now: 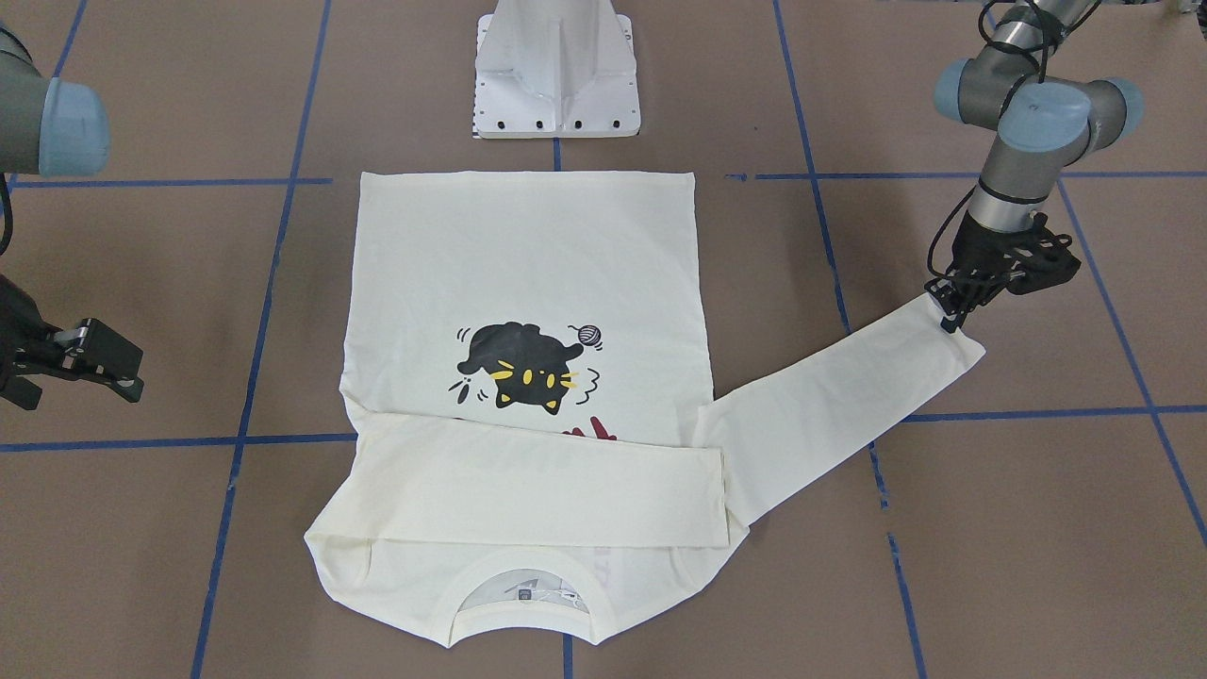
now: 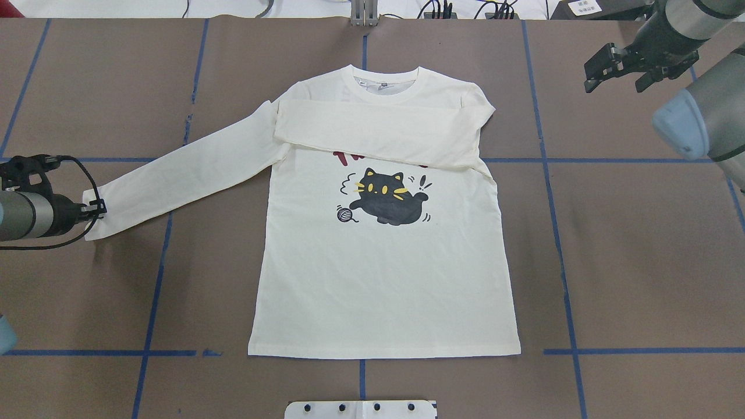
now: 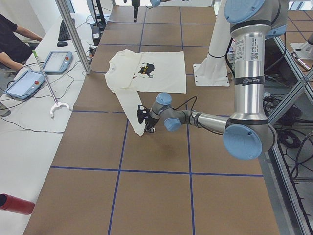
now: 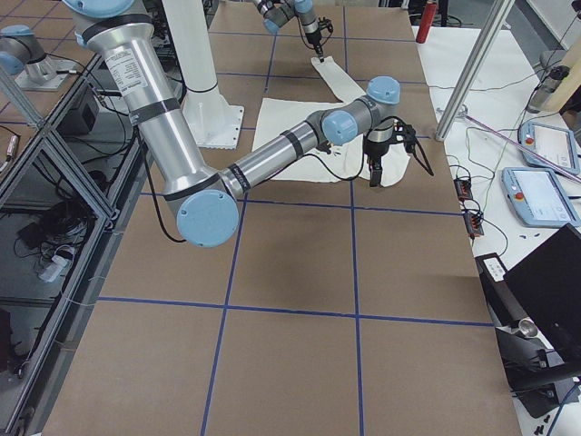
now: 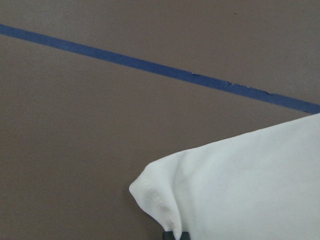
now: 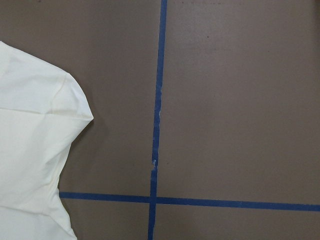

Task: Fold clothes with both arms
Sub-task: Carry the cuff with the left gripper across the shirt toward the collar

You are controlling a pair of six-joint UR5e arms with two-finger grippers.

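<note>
The cream long-sleeved T-shirt [image 2: 384,279] lies flat with the cat print up [image 1: 528,273]. One sleeve [image 2: 378,134] is folded across the chest and covers most of the red lettering. The other sleeve [image 2: 186,174] stretches out flat toward my left side. My left gripper [image 2: 96,208] is shut on that sleeve's cuff [image 5: 240,185], low at the table [image 1: 948,309]. The cuff corner bunches up at the fingertips in the left wrist view. My right gripper [image 2: 617,67] is open and empty, above bare table beside the shirt's shoulder [image 6: 30,140]; it also shows in the front view [image 1: 90,363].
The white pedestal base [image 1: 556,75] stands just behind the shirt's hem. Blue tape lines [image 2: 640,351] grid the brown table. An operators' bench with tablets [image 3: 29,83], a metal post [image 3: 73,34] and a red cylinder [image 3: 14,203] lie along the far side.
</note>
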